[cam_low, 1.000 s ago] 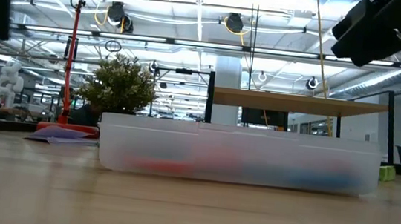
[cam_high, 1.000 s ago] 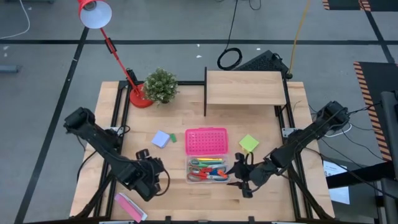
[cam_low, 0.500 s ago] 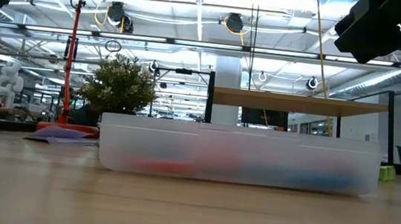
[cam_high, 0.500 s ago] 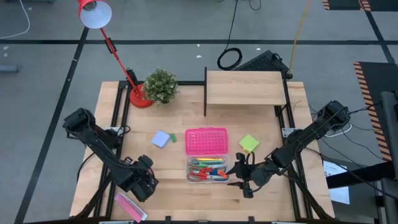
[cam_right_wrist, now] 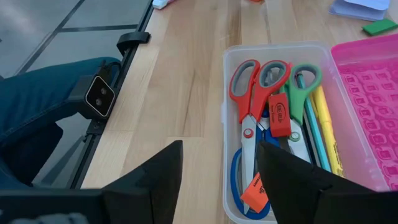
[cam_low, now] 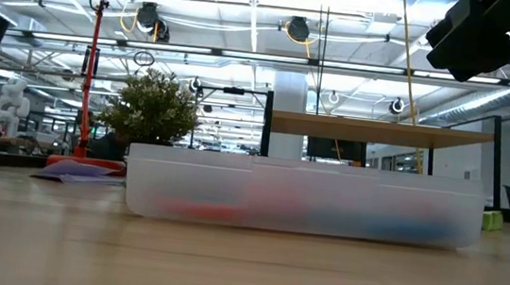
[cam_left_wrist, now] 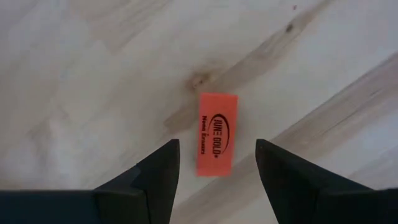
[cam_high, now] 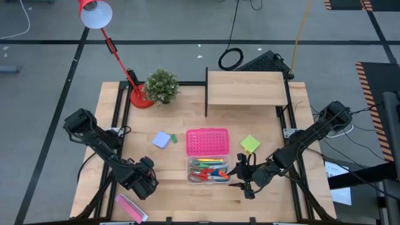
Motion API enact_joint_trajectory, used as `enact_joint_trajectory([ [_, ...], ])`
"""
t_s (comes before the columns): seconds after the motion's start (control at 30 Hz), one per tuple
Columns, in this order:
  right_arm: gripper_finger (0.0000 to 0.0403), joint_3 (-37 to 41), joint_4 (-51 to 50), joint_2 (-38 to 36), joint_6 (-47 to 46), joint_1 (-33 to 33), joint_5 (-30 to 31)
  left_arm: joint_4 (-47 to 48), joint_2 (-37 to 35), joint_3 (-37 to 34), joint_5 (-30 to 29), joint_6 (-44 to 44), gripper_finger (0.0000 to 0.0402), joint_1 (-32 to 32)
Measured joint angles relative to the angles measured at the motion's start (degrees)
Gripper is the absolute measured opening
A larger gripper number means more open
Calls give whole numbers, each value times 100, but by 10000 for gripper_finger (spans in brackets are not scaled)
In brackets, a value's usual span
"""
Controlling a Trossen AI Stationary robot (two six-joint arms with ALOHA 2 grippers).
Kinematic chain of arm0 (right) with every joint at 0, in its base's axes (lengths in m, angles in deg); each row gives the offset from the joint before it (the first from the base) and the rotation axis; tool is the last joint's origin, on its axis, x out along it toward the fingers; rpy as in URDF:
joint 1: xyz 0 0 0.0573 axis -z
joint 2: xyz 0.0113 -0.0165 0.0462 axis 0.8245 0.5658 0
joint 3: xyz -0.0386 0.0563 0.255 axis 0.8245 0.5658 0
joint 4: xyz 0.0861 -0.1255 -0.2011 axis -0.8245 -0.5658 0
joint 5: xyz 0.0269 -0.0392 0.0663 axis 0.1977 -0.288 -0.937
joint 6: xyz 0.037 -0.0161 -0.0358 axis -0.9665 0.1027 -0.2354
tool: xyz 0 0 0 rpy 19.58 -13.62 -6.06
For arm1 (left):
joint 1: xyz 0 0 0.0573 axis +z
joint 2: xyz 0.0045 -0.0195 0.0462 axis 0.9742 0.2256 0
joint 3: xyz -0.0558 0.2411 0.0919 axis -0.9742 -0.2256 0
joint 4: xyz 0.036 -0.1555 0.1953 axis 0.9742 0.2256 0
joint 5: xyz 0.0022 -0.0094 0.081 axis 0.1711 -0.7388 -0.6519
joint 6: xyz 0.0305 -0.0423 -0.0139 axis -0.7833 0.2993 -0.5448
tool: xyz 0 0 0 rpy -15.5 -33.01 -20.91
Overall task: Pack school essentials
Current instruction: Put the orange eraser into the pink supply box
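Observation:
An orange eraser (cam_left_wrist: 216,134) lies flat on the bare wood, straight below my left gripper (cam_left_wrist: 216,145), whose open fingers stand on either side of it and above it. In the high view that gripper (cam_high: 142,181) is near the front left and hides the eraser. My right gripper (cam_high: 239,177) hovers open just right of the clear box (cam_high: 208,170). The box holds red-, green- and blue-handled scissors (cam_right_wrist: 252,102), pencils (cam_right_wrist: 323,124) and two more erasers. A lime-green note pad (cam_high: 250,144) and a pale-blue note pad (cam_high: 162,139) lie flat on the table.
The pink perforated lid (cam_high: 207,142) lies just beyond the box. A flat pink packet (cam_high: 130,206) sits at the front left edge. A plant (cam_high: 161,86), a red lamp (cam_high: 109,44) and a wooden shelf (cam_high: 245,87) stand at the back. A small green piece (cam_high: 174,138) lies by the blue pad.
My left gripper has gone a short way toward the table's left edge, away from the box, and turned a little.

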Motion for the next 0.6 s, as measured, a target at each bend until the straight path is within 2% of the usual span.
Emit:
enact_joint_trajectory([
  [0.3, 198, 0, -2, 0, -15, 0, -2, -329, -21, -324, 29, -277, 209, -5],
  [0.6, 198, 2, -17, 0, -20, 0, -9, -480, -21, -373, 28, -652, 128, -5],
])
